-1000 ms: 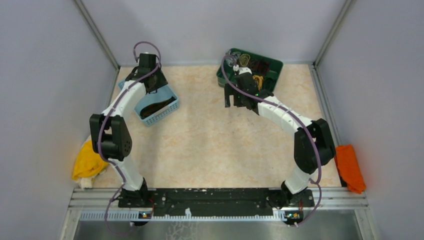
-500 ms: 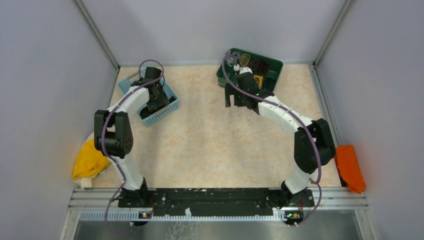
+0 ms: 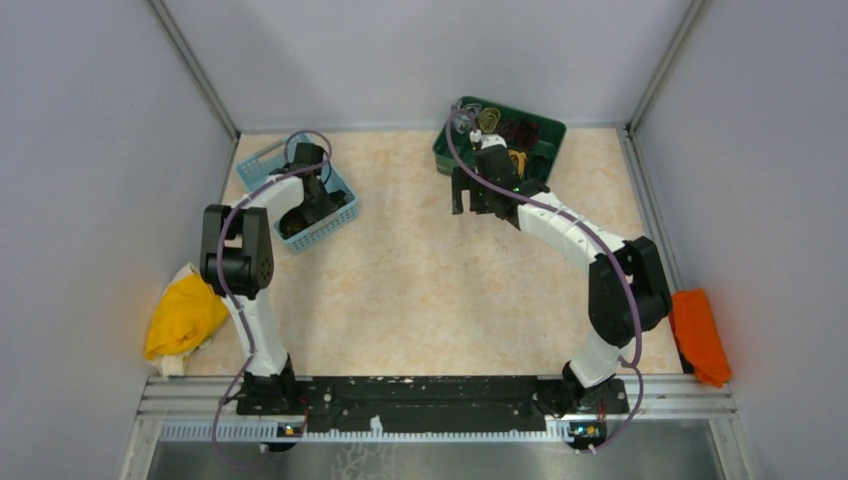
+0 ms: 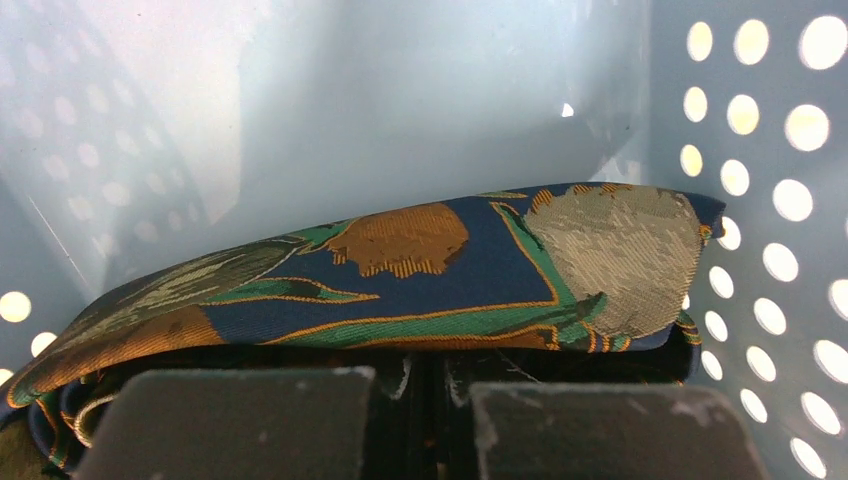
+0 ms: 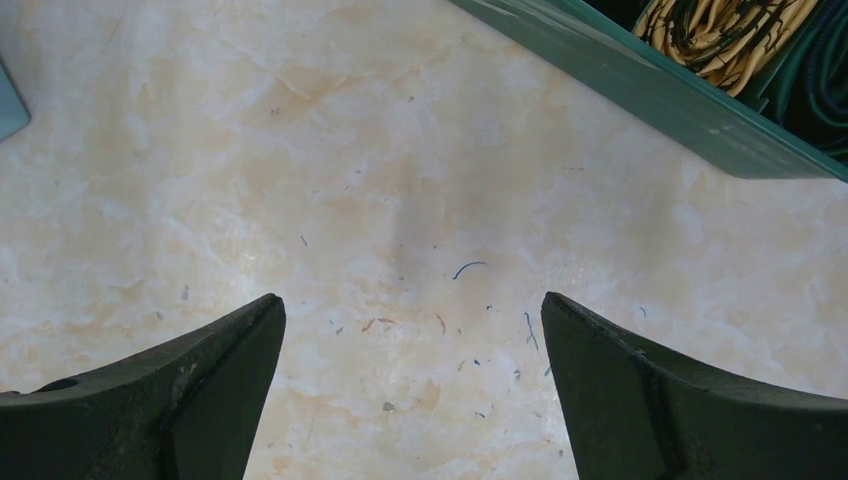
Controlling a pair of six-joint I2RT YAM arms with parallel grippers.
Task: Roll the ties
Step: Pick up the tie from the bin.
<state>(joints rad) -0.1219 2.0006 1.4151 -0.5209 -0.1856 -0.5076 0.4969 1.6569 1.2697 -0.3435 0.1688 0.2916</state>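
Note:
A patterned tie, dark blue with gold-orange, green and beige shapes, lies folded inside the light blue perforated basket. My left gripper reaches down into that basket. In the left wrist view its fingers are pressed together on the dark lower layer of the tie. Rolled ties fill the green tray at the back. My right gripper hangs open over bare table just in front of the tray, nothing between its fingers.
The basket wall stands close around the left fingers. A corner of the green tray shows at the upper right of the right wrist view. A yellow cloth lies at the left edge, an orange cloth at the right.
My left arm has dropped from the basket's far rim down into the basket, and its gripper has closed on the tie. The right arm has stayed still.

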